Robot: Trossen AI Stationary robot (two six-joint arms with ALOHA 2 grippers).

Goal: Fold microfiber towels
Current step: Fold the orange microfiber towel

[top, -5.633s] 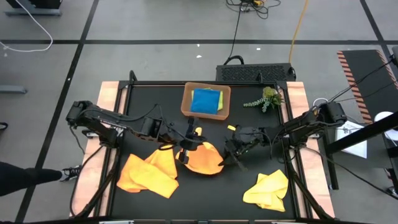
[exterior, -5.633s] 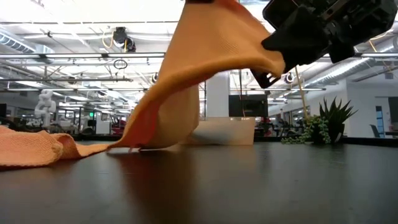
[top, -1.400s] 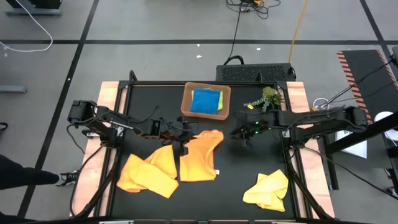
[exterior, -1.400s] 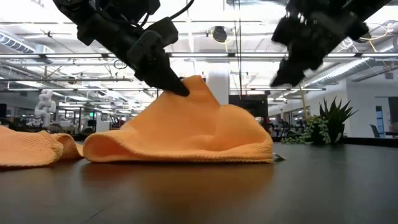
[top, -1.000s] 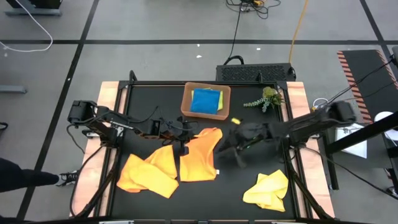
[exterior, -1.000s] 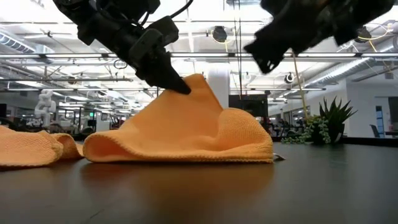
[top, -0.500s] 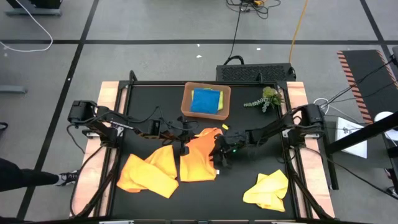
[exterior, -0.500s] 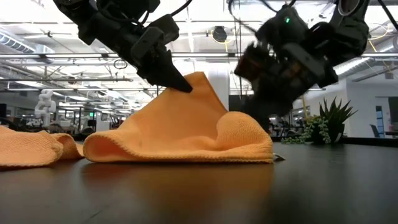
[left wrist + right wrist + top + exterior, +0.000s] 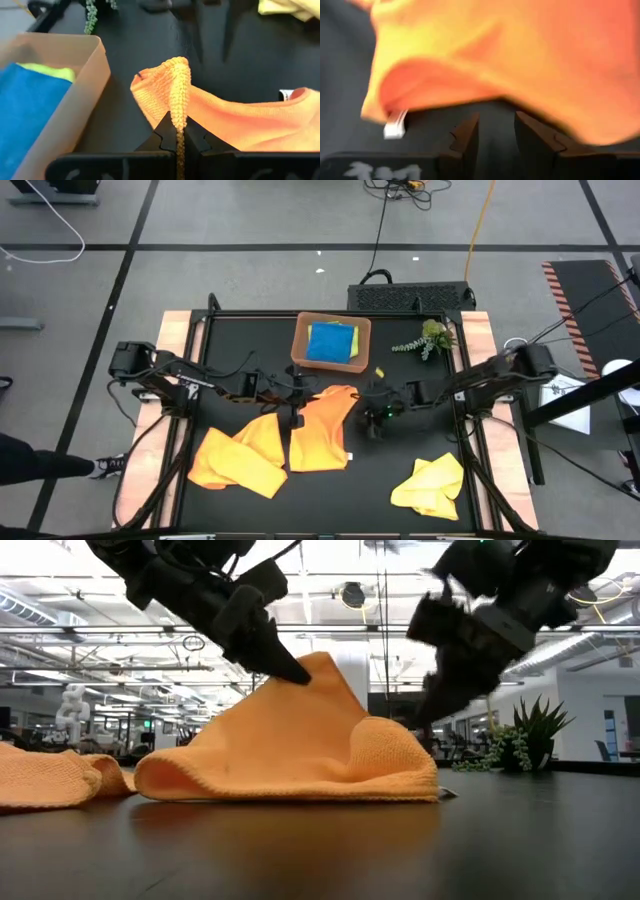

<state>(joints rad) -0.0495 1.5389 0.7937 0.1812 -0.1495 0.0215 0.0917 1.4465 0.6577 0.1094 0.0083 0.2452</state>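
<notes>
An orange microfiber towel point(image 9: 320, 428) lies folded over at the table's middle, and one corner of it is raised into a peak point(image 9: 318, 670). My left gripper point(image 9: 297, 673) is shut on that peak. My right gripper point(image 9: 495, 132) stands open just to the right of the towel's right edge point(image 9: 425, 755), low over the table. Black table shows between its fingers. A white tag point(image 9: 395, 130) sticks out of the towel's edge. A second orange towel point(image 9: 240, 460) lies crumpled at the near left. A yellow towel point(image 9: 430, 485) lies at the near right. My left gripper pinches a raised fold of the orange towel point(image 9: 178, 117) between its two fingers, at the towel's far left corner. The fingers come slanting down from the table's left. The pinched fold stands up clear of the table, while the rest of the towel slopes down and lies on it.
A brown tray point(image 9: 300, 345) at the far middle holds a folded blue towel point(image 9: 330, 340) with a lime green one beside it. A green plant sprig point(image 9: 425, 340) lies to the tray's right. Bare black table lies between the orange towel and the yellow one.
My right gripper has come down from above and tipped its fingers lower, ending beside the orange towel's right edge. My left gripper has kept the raised corner where it was. The towel has kept its shape.
</notes>
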